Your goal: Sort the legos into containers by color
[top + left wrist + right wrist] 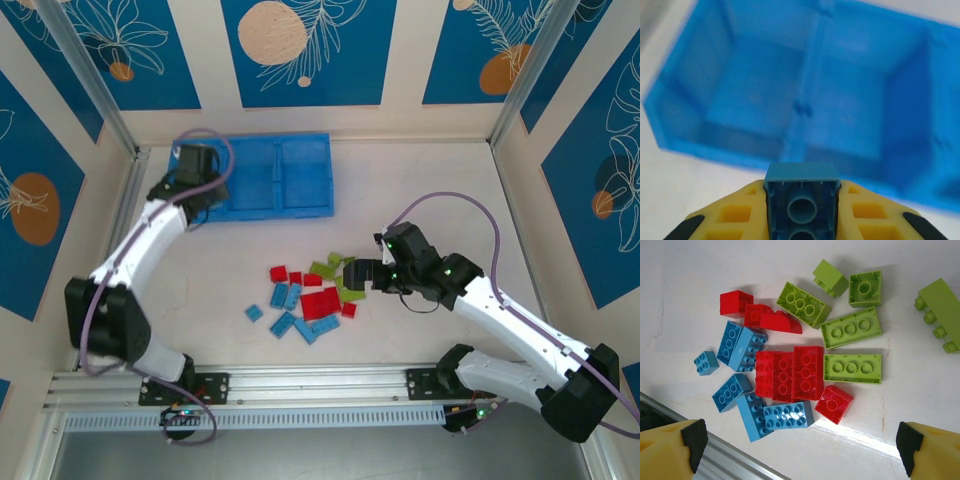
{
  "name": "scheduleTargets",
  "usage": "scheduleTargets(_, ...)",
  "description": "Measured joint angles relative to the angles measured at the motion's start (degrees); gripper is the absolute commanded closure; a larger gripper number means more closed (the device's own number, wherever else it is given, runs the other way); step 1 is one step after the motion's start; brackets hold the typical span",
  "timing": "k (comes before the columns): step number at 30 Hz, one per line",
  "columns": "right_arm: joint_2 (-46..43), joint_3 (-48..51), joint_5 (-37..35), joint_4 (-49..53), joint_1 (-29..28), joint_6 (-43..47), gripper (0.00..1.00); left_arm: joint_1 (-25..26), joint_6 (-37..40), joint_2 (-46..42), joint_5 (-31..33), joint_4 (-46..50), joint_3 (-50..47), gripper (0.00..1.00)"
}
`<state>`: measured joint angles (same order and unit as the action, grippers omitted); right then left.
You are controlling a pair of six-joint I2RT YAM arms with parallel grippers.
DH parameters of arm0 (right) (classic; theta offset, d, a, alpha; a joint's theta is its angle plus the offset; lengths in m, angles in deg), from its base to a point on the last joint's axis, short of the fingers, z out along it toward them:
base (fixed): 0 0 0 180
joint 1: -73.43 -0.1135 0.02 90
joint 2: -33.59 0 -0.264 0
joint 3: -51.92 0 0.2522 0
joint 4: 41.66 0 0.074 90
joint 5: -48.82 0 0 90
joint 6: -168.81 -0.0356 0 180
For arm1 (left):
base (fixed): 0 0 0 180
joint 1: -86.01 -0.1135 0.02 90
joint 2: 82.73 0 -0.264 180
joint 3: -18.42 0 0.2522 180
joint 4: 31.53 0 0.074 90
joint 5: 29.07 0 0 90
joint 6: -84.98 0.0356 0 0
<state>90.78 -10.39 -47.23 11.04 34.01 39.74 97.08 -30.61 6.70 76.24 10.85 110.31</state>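
Note:
In the left wrist view my left gripper (802, 210) is shut on a light blue lego brick (801, 200), held underside toward the camera. It hangs just before the near wall of the bright blue tray of containers (752, 95), whose compartments look bare. From above, the left gripper (206, 196) is at the tray's (300, 175) left end. The other legos (310, 292) lie in a loose pile mid-table: red ones (785, 375), light blue ones (740, 347) and lime green ones (852, 327). My right gripper (362, 276) hovers open over the pile's right side, its fingertips (677, 450) wide apart.
An aluminium rail (320, 385) runs along the near edge, close to the blue bricks (715, 457). Patterned walls and metal posts (90, 80) enclose the white table on three sides. One green brick (940, 312) lies off to the pile's right.

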Motion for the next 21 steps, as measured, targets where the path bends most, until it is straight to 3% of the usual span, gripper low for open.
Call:
scheduleTargets(3, -0.90, 0.00, -0.07, 0.17, -0.26, -0.15, 0.01, -4.76, 0.70, 11.87, -0.02, 0.00, 10.56, 0.76)
scheduleTargets(6, -2.21, -0.09, -0.24, 0.50, -0.37, -0.42, 0.01, -7.08, 1.18, 22.16, -0.72, 1.31, 18.86, 0.63)
scheduleTargets(8, -3.10, -0.09, -0.66, 0.72, -0.39, -0.68, 0.01, -8.04, 1.53, 26.64, -1.36, 2.60, 21.81, 0.53)
scheduleTargets(10, -4.09, -0.09, -1.38, 1.14, -0.66, -1.20, 0.01, -8.70, 2.29, 29.20, -1.79, 3.87, 22.67, 0.50)
scheduleTargets(16, -6.40, -0.09, -5.03, 2.23, -0.63, -2.93, 0.01, -9.05, 2.60, 24.94, -2.82, 3.65, 19.06, 0.46)
scheduleTargets(21, -4.17, 0.13, -8.76, 2.23, 2.62, -2.84, 0.01, -8.50, 0.15, 9.90, -9.16, 2.73, 7.61, 0.48)
